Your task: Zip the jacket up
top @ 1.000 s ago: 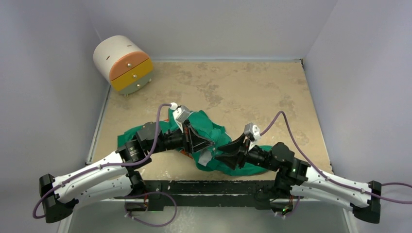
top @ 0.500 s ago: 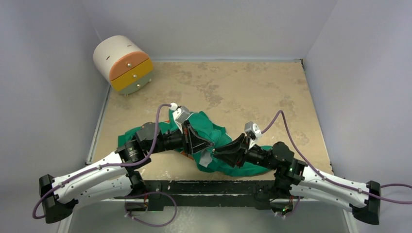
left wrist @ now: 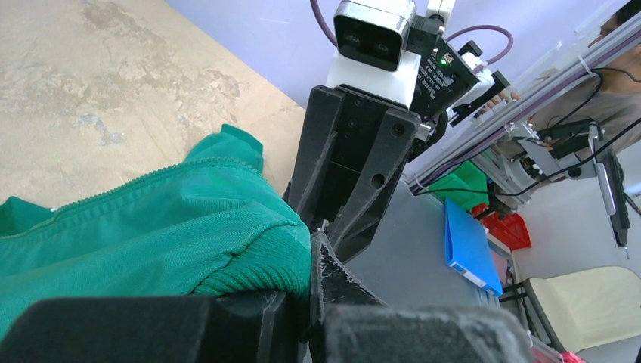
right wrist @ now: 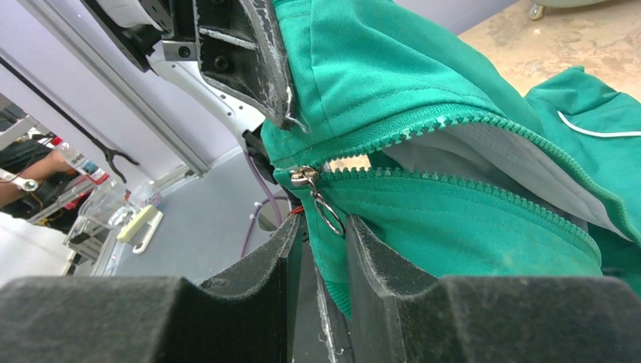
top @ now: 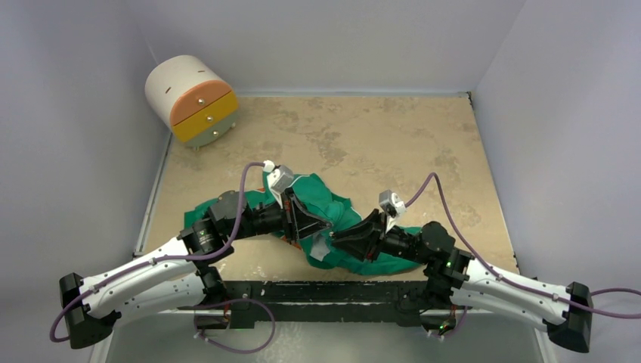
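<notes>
The green jacket [top: 332, 208] lies bunched at the near middle of the table, its pale grey lining [right wrist: 484, 155] showing in the right wrist view. My left gripper [top: 321, 227] is shut on the ribbed hem [left wrist: 257, 268]; one of its fingers [right wrist: 261, 53] shows in the right wrist view, pinching the fabric beside the zip. The zip slider [right wrist: 305, 176] sits at the bottom of the teeth, and its ring pull [right wrist: 326, 213] hangs down. My right gripper [right wrist: 321, 249] stands narrowly open, with the ring pull and hem edge between its fingers [right wrist: 378, 265]. It faces the left gripper closely [top: 342, 236].
A white cylinder with an orange and yellow front [top: 193, 98] stands at the far left corner. Grey walls close the table on three sides. The black rail [top: 325, 291] runs along the near edge between the arm bases.
The right arm has crept a little left, bringing its gripper closer to the left one. The left arm and jacket hold still.
</notes>
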You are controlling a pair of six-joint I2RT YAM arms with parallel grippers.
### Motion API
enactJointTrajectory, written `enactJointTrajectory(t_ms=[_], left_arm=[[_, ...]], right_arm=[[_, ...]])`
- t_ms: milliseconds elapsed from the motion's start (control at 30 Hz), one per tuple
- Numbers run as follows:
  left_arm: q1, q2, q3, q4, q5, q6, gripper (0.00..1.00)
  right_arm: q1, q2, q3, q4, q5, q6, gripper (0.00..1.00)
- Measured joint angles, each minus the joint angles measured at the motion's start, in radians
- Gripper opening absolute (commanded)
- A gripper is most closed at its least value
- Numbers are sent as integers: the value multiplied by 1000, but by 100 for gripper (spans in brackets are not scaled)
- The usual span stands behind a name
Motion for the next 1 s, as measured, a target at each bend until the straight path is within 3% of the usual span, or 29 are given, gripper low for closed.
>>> enactJointTrajectory(t_ms=[433, 667, 1000], left_arm=[[0, 0, 0, 0, 7, 11, 0], [0, 0, 0, 0, 10, 13, 0], [0, 0, 0, 0, 19, 13, 0]], right_arm=[[-18, 70, -1, 91, -66, 12, 24], [-23, 82, -1, 99, -75, 12, 0], [-23, 73, -1, 102, -69, 13, 0]])
